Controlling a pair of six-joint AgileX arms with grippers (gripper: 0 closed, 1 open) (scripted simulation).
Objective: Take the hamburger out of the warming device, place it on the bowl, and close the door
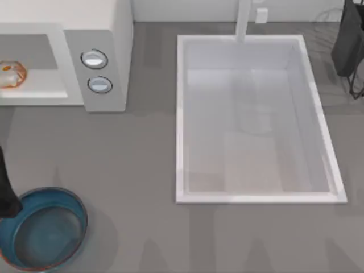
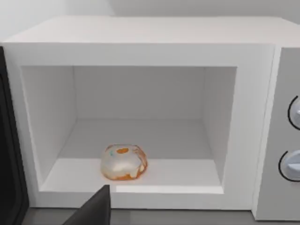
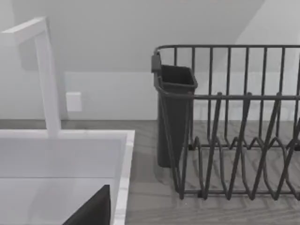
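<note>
Left arm (image 1: pixel 7 193): a black, matte, rounded segment at the left edge of the table, plain surface, no cables, screws or markings legible.

Left gripper, left wrist view: one dark grey, flat, wedge-shaped finger (image 2: pixel 93 209) with a squared tip.

Right gripper, right wrist view: the same dark grey wedge finger (image 3: pixel 93 209), smooth and unmarked.

Bright, even light; soft shadows

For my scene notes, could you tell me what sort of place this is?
Most likely a rendered kitchen counter: a white sink with a faucet, a dark dish rack, and an open warming device holding the hamburger.
</note>
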